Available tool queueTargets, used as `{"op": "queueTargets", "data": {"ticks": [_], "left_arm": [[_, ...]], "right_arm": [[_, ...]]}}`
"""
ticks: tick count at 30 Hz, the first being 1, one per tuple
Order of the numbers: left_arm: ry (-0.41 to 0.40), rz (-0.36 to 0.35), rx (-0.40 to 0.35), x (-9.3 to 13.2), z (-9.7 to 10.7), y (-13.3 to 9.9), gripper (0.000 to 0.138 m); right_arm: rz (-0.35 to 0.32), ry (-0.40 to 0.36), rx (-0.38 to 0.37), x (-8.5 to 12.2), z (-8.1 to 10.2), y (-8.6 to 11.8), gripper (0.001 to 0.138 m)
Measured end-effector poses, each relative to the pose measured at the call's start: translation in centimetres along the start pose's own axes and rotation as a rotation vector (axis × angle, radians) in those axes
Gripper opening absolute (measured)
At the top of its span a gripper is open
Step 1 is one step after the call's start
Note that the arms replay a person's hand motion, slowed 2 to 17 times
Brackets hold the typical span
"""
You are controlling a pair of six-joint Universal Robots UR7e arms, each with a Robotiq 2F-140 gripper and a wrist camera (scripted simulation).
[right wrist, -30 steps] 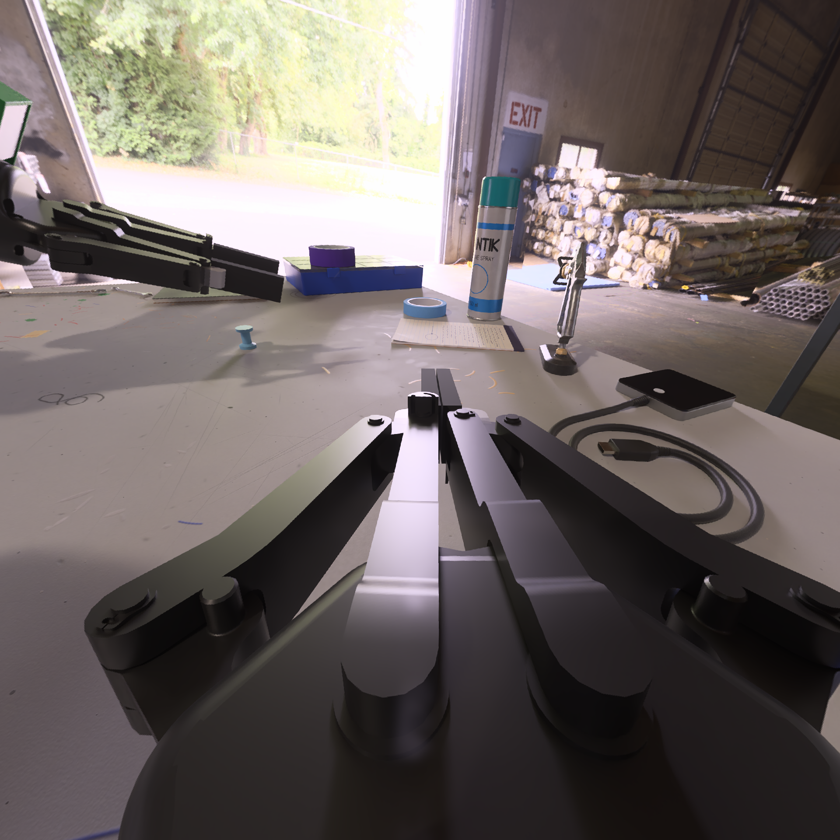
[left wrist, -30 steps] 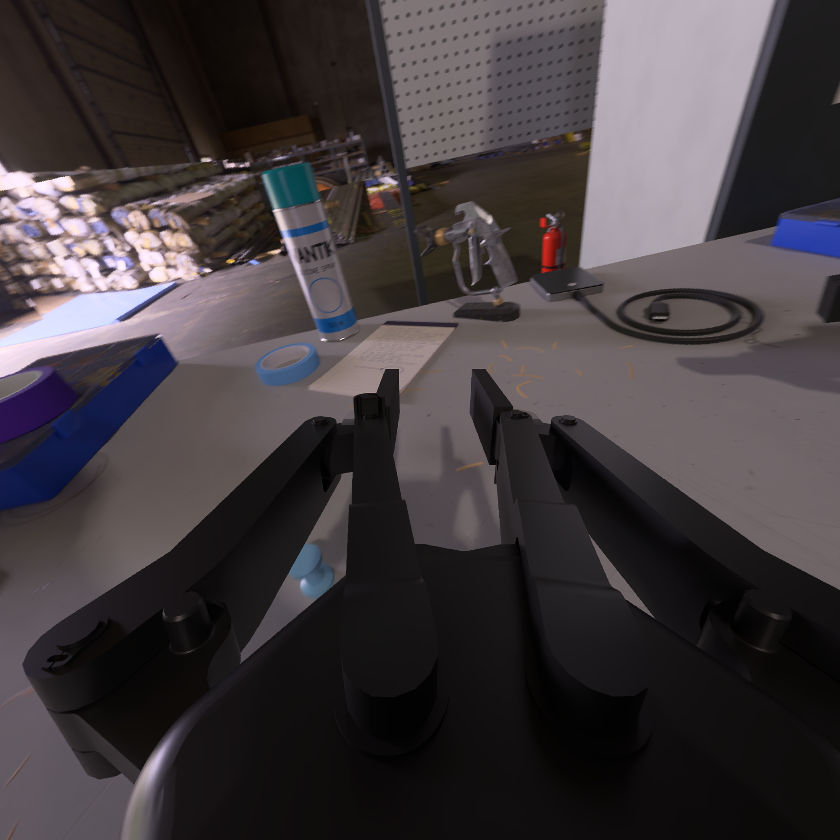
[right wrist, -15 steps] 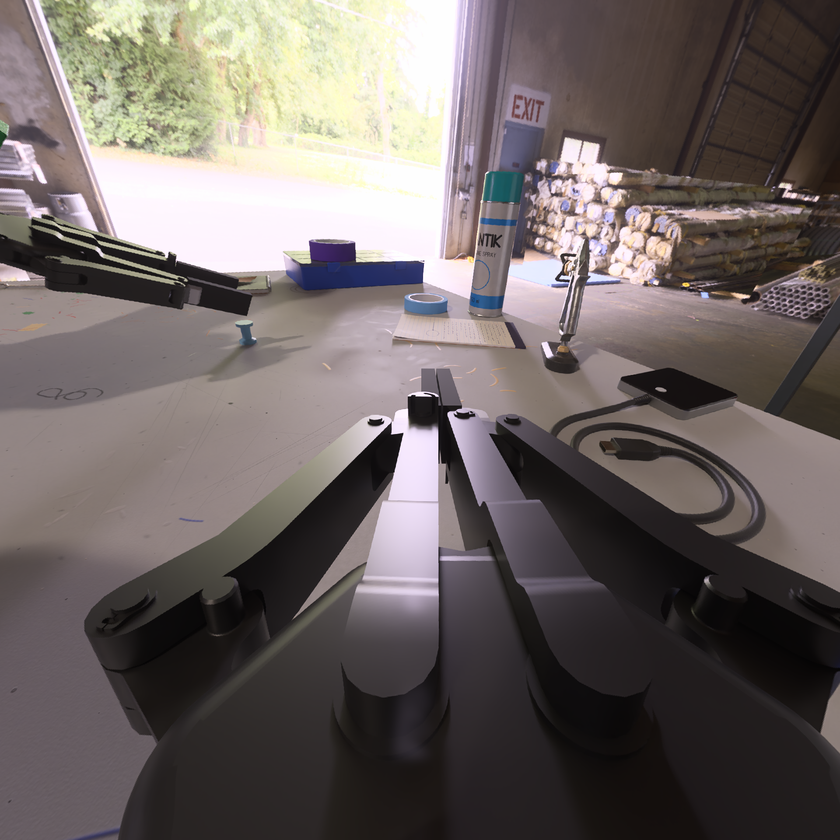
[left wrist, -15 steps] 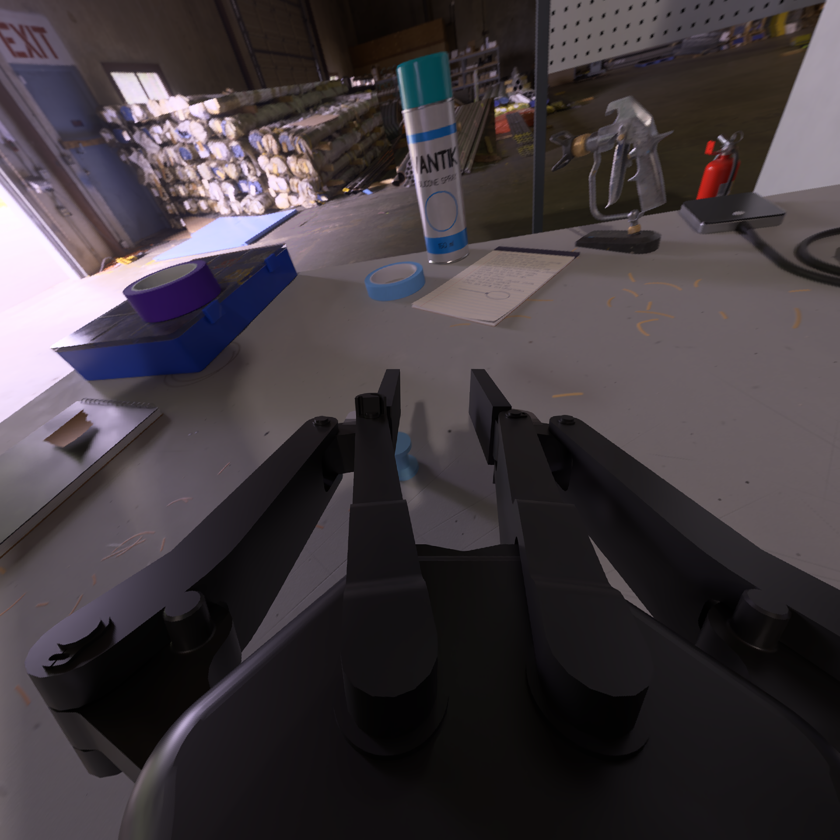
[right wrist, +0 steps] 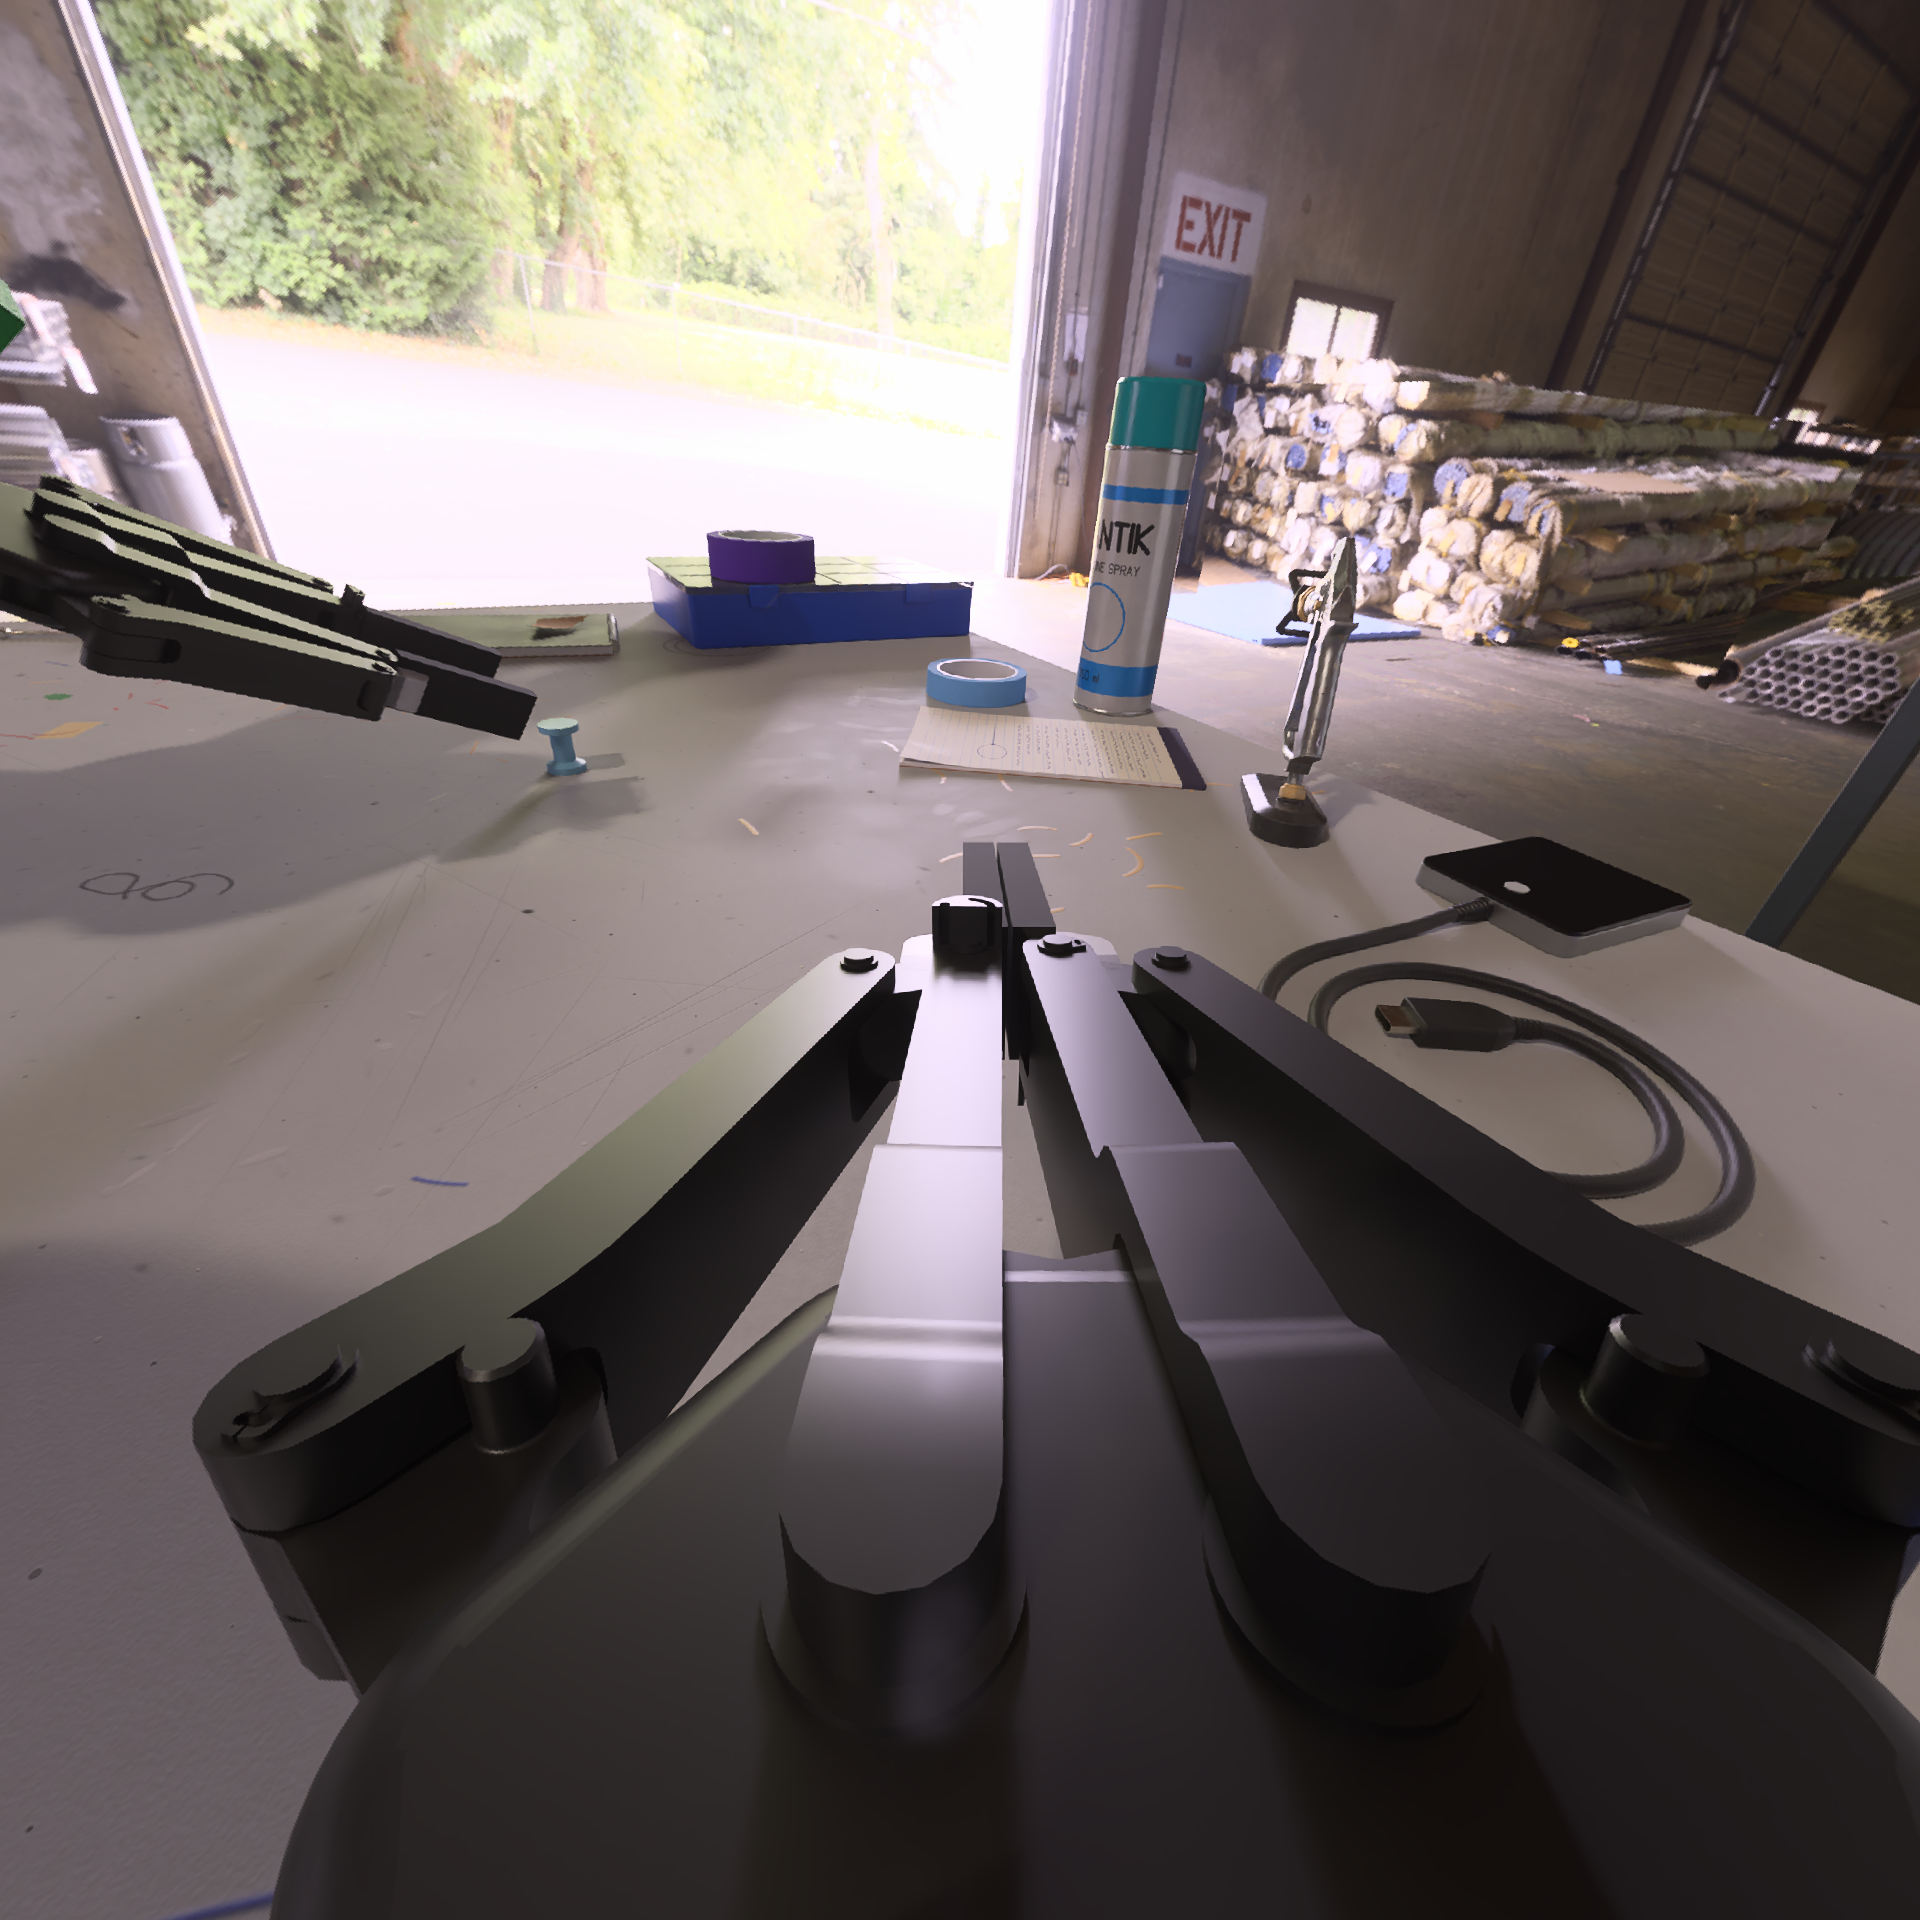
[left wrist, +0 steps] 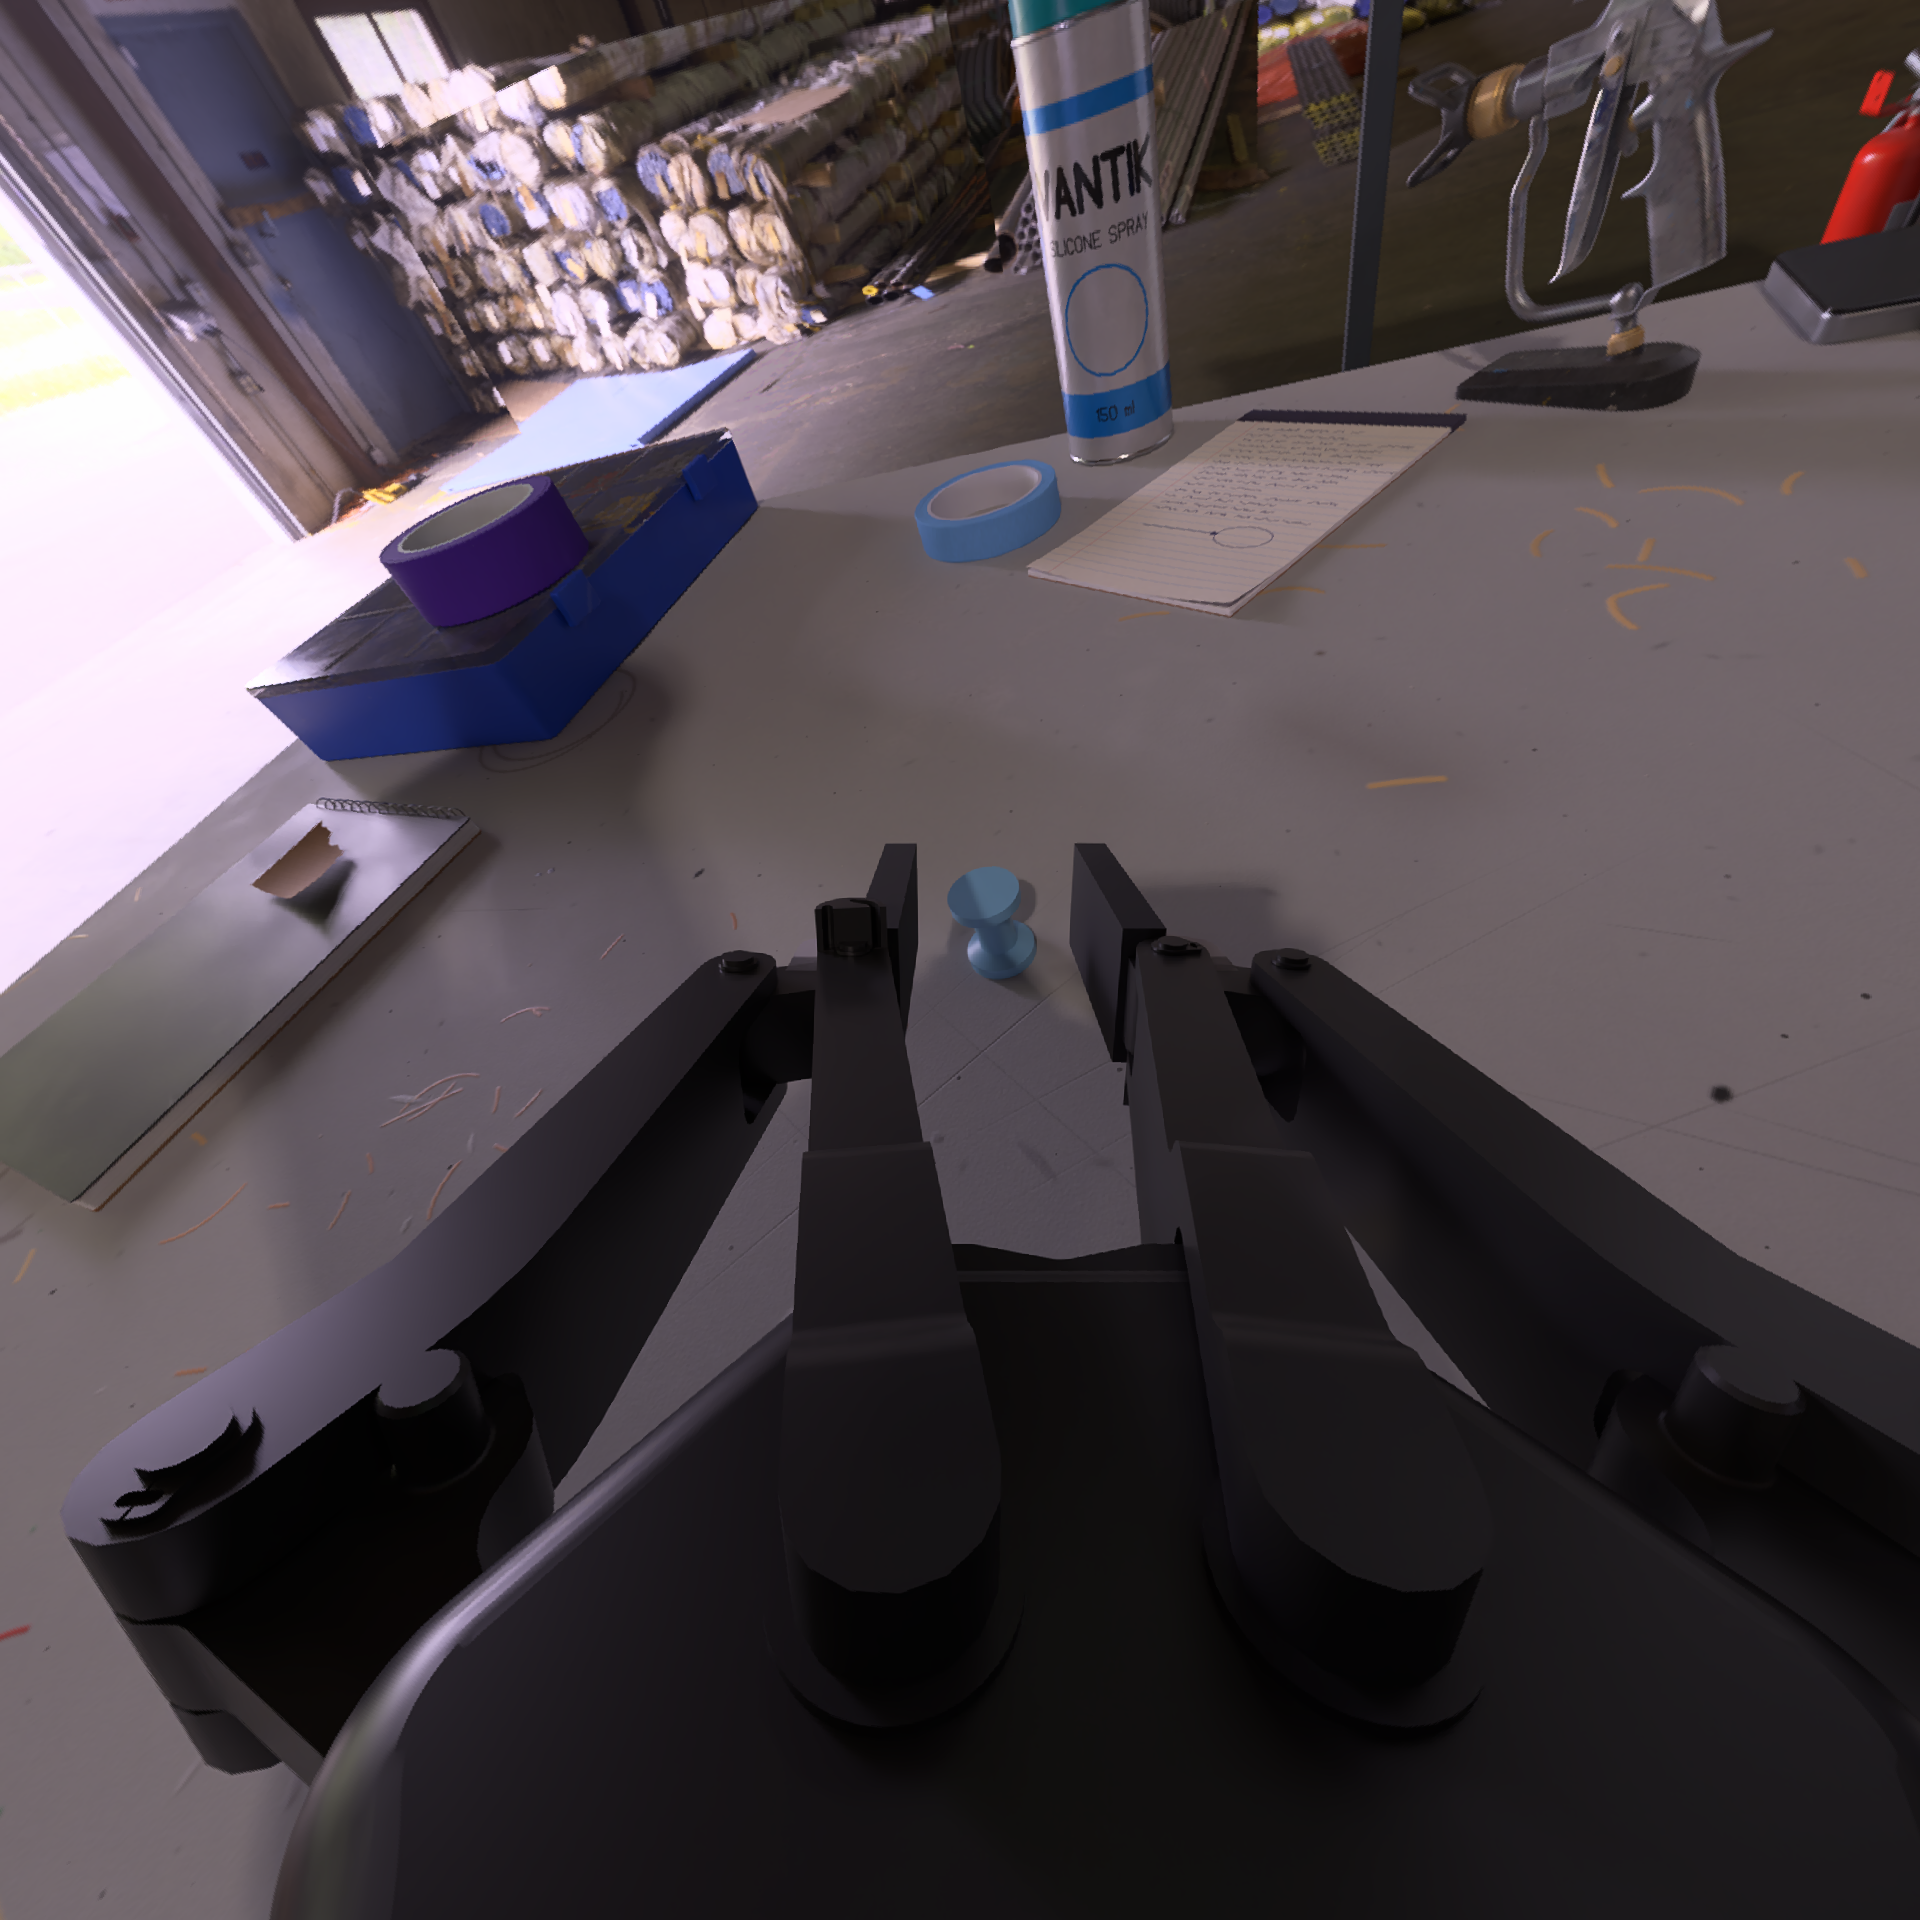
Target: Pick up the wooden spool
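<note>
Wooden spool: pale blue, upright on the table, framed by the parted fingers of the left gripper, no contact visible. Approach nearly done; the last stretch, closing and lifting remain.

Right gripper: fingers pressed together, empty, well apart from the spool.

Right wrist view alone shows the left gripper's tips just short of the spool.

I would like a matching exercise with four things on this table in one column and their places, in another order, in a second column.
1. wooden spool
2. purple tape roll
3. light blue tape roll
4. spray gun

a. beside the spray can
b. on a black stand
c. on the blue box
d. just ahead of the open left end effector fingers

Pairs: 1-d, 2-c, 3-a, 4-b
</note>
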State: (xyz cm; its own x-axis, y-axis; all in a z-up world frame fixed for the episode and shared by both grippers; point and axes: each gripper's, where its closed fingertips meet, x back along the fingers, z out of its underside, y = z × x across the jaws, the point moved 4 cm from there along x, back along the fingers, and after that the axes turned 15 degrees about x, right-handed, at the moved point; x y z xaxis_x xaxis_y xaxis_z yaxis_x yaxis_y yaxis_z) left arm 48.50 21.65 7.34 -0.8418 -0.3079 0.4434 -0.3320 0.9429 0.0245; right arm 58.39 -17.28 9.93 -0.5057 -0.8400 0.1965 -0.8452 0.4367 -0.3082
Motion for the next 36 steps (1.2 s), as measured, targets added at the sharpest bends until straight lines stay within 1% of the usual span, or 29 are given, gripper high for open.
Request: {"op": "queueTargets", "data": {"ticks": [5,10,15,25,36], "left_arm": [[0.01,-0.032,-0.021,0.0,0.1,0.3,0.04],[0.039,-0.054,-0.034,-0.1,0.5,0.5,0.04],[0.071,-0.057,-0.039,-0.4,0.8,0.3,0.04],[0.113,-0.083,-0.036,-1.3,0.8,0.6,0.041],[0.124,-0.084,-0.013,-2.1,0.5,0.5,0.042]], "right_arm": [[-0.002,0.004,0.002,-0.1,0.0,0.1,0.001],[-0.006,0.005,0.005,-0.1,0.0,0.2,0.001],[-0.008,0.008,0.01,-0.2,-0.1,0.4,0.001],[-0.004,0.016,0.03,-0.3,-0.1,0.5,0.001],[-0.003,0.022,0.044,-0.3,-0.1,0.7,0.001]]}}
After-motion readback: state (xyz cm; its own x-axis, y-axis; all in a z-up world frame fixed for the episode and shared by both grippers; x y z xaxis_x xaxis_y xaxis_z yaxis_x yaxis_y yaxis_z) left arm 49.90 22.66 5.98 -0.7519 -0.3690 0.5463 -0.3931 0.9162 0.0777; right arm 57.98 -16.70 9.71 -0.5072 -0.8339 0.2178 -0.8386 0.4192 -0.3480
